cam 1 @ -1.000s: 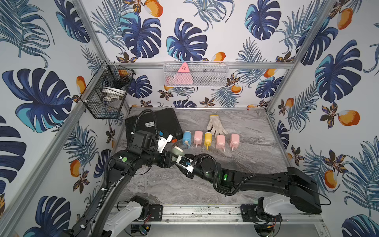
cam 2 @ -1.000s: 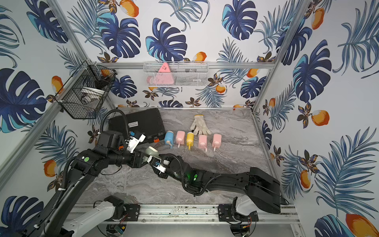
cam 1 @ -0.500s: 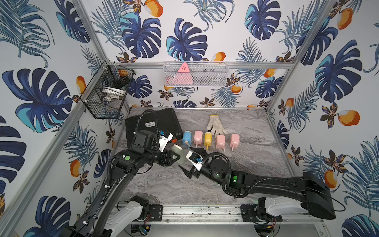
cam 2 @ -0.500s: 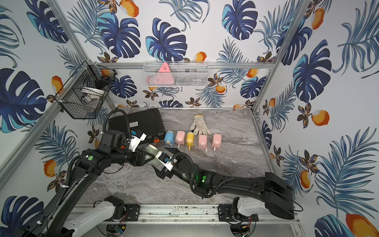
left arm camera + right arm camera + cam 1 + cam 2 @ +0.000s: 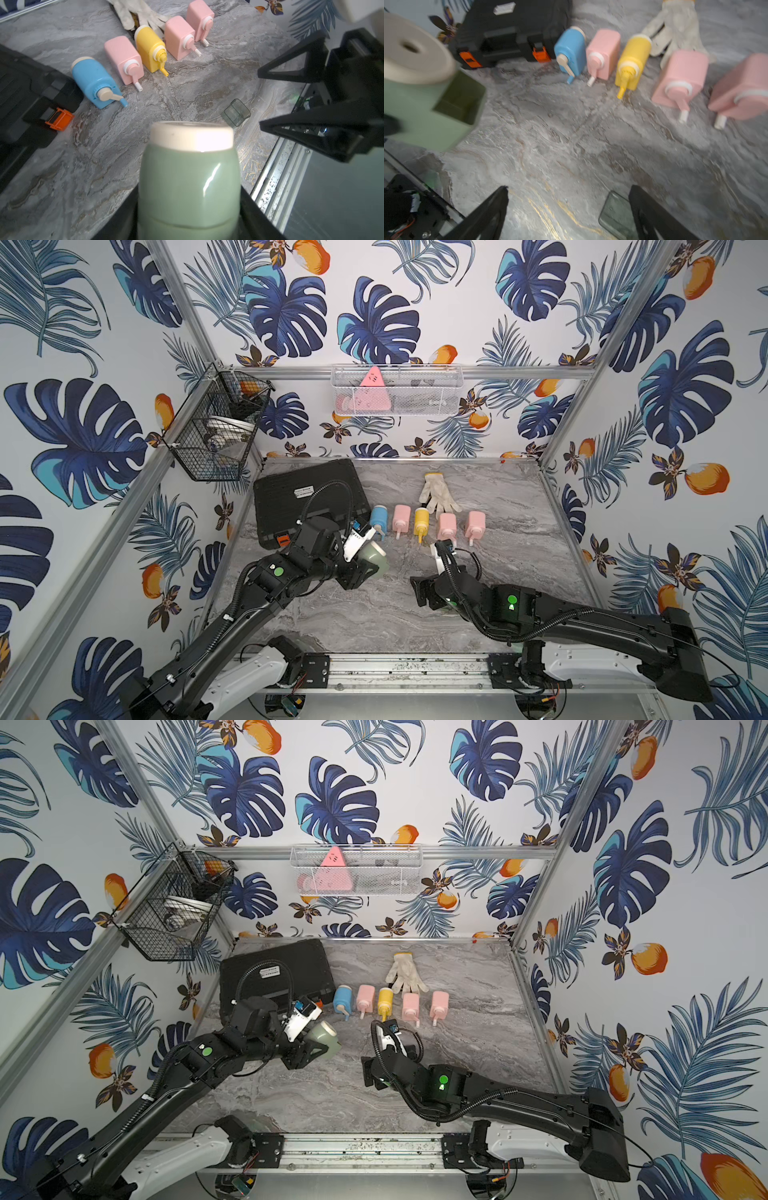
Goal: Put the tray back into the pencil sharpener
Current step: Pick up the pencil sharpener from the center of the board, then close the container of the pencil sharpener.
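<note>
- Clamps the left tool (image 5: 362, 572) on the green sharpener (image 5: 374, 558), one finger on each flank, left of centre in both top views.
- Holds that sharpener tilted, cream cap toward the frame's middle, seemingly clear of the desk (image 5: 507, 506); dark open slot in its side, seen from the right wrist.
- Spreads the right tool (image 5: 569, 189) wide apart, gripping nothing, just right of centre and lower in the frame than the left tool in both top views.
- Tray (image 5: 235, 112): smoky and clear, lying on the desk by the right tool's fingers, apart from the sharpener; from the right wrist, close against one finger, contact impossible to tell.
- In the top views, tray almost wholly hidden under the right tool.
- Above centre: a row (image 5: 420, 520) of five more sharpeners lying with cranks toward the lower edge, coloured blue, pink, yellow, pink, pink.
- Just above the row: a pale glove (image 5: 436, 493).
- Upper left of the desk: a black case (image 5: 307, 497) with orange latches.
- On the walls: a black basket (image 5: 216, 427) at left, a white basket (image 5: 397, 391) at top centre.
</note>
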`<state>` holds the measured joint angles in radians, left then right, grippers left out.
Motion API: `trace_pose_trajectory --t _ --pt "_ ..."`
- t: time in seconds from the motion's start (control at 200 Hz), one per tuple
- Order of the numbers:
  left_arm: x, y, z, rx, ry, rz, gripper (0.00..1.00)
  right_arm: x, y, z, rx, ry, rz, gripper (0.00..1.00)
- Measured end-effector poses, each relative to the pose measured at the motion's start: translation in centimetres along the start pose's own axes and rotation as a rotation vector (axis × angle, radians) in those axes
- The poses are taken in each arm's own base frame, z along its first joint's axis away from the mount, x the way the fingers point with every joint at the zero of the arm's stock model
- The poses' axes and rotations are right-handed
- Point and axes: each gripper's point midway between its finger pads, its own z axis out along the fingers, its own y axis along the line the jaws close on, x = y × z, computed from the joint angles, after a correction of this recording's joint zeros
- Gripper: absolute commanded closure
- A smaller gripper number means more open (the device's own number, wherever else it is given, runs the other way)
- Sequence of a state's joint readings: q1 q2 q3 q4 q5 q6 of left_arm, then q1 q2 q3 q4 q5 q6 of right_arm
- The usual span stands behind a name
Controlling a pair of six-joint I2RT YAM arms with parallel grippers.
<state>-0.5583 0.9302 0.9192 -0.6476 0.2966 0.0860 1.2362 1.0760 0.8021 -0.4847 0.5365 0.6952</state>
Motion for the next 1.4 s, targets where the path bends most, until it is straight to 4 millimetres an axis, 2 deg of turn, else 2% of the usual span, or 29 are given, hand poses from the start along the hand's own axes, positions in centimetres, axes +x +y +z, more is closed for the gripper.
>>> trace_pose_trajectory --t 0.145,0.326,0.536,0.681,0.851,1.167,1.402 --pt "-0.1 -1.9 1.6 0.042 0.018 0.158 1.00 1.7 -2.8 -0.7 0.107 0.086 0.085 0.22" --pt "1.2 -5.0 4.3 0.119 0.105 0.347 0.99 2.4 -6.5 -1.5 0.210 0.139 0.218 0.35" --pt "2.7 -8.0 7.9 0.189 0.187 0.536 0.98 4.1 -10.4 -1.2 0.246 0.225 0.396 0.46" --pt "4.2 -9.4 10.5 0.223 0.244 0.638 0.96 5.5 -11.0 -0.7 0.216 0.292 0.462 0.54" --pt "5.8 -8.9 13.2 0.209 0.309 0.679 0.94 6.7 -11.5 0.3 0.185 0.347 0.534 0.59" --pt "6.9 -8.4 15.7 0.198 0.315 0.715 0.90 8.5 -11.4 3.0 0.078 0.453 0.656 0.62" --pt "7.6 -8.1 17.1 0.199 0.313 0.706 0.89 9.5 -11.0 4.6 0.033 0.516 0.670 0.68"
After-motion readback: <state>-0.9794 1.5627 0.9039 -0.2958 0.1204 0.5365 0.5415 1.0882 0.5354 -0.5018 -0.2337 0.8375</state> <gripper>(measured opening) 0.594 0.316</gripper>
